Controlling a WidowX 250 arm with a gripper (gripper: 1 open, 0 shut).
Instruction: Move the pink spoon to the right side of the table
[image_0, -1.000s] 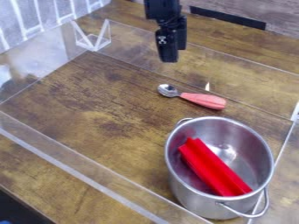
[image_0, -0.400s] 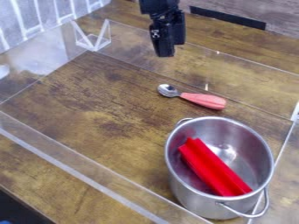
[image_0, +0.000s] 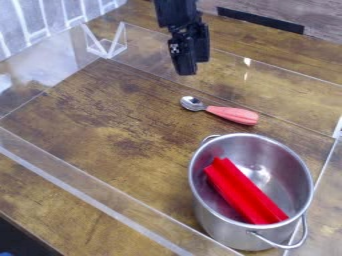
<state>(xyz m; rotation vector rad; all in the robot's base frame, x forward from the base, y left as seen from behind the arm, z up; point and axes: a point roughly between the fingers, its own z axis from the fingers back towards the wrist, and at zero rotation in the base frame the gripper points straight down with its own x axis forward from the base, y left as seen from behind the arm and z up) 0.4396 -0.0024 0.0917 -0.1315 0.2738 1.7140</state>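
camera view, looking down at an angle on the table (image_0: 107, 120), a dark wood-grain top edged by clear walls (image_0: 80, 185). taking the spoon (image_0: 221, 110) as the landmark: far to its left and further back, a small clear triangular stand (image_0: 104, 40) sits by the back-left wall, upright, well apart from the spoon. between that stand and the spoon the boards are bare brown planks.

above and a little left of the spoon, toward the back, the black gripper (image_0: 183, 68) hangs from the top edge of the picture, pointing steeply down. its tip is clear of the table and not touching the spoon; it sits behind the spoon's bowl end. the fingers look like one dark block from this angle, so the gap between them does not show plainly here; they stand spread wide with nothing between them.

the spoon itself lies flat on the table, a little right of centre. its small silver bowl points left and its salmon-pink handle runs to the right, tilted slightly toward the front. nothing touches it.

in front of the spoon and to its right stands a steel pot (image_0: 211, 210), upright, close to the front-right corner. its rim is near the spoon's handle but apart from it. inside the pot lie red sticks (image_0: 241, 190), leaning from the left rim down toward the right front. a wire handle shows at the pot's lower right edge.
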